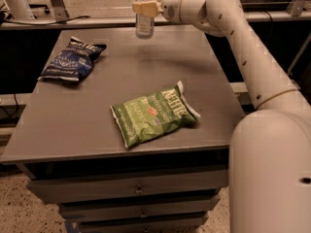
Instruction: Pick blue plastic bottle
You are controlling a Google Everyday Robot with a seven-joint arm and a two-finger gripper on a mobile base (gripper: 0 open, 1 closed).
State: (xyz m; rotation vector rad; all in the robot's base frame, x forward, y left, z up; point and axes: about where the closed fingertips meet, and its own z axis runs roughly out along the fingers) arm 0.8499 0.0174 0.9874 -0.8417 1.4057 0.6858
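The gripper (pixel 146 7) clasps the blue plastic bottle (pixel 145 27) at the table's (pixel 87 130) far edge.

Looks down across table (pixel 97 115), jaws at far edge.

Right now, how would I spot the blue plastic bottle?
On the grey table, look to the far edge, where the gripper is closed on the blue plastic bottle. It is the only upright, clear, slim item; the blue chip bag and green chip bag lie flat.
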